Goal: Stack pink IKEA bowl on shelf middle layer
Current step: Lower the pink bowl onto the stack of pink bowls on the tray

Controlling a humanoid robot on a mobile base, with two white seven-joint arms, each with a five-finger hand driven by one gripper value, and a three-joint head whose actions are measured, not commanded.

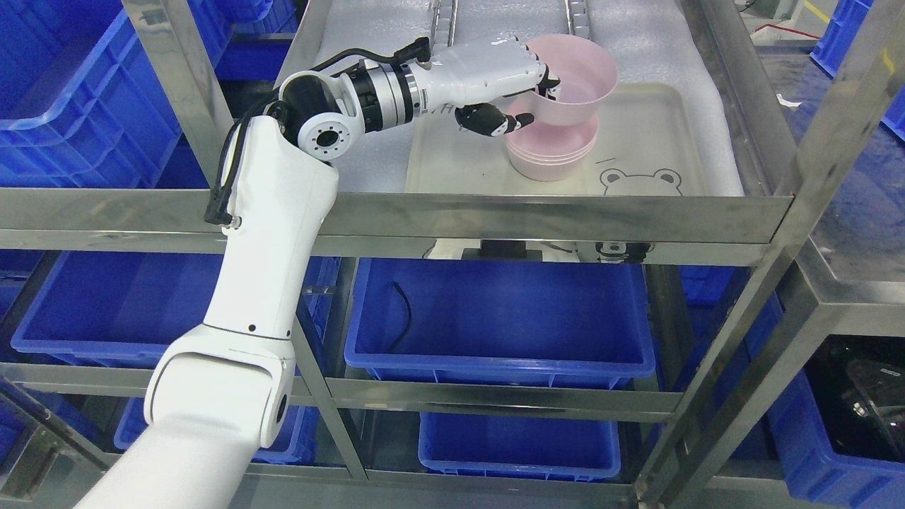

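the left hand [505, 81] reaches over the white tray [657, 120] on the steel shelf [537, 215], its fingers [548, 79] curled over the near rim of a pink bowl [576, 74] and its thumb pressed against the outer wall, so the bowl is held. that bowl hangs tilted, directly above a stack of pink bowls [551, 152] standing on the tray, its base at the stack's top; contact cannot be told. below the tray's level sits a blue bin [495, 318].

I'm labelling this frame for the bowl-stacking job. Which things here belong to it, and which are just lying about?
Part of the job:
left hand, gripping the rim of the pink bowl
stack of pink bowls below it
bear-print tray under the stack

Just lying about:
blue bins on the lower shelves
black cable in one bin
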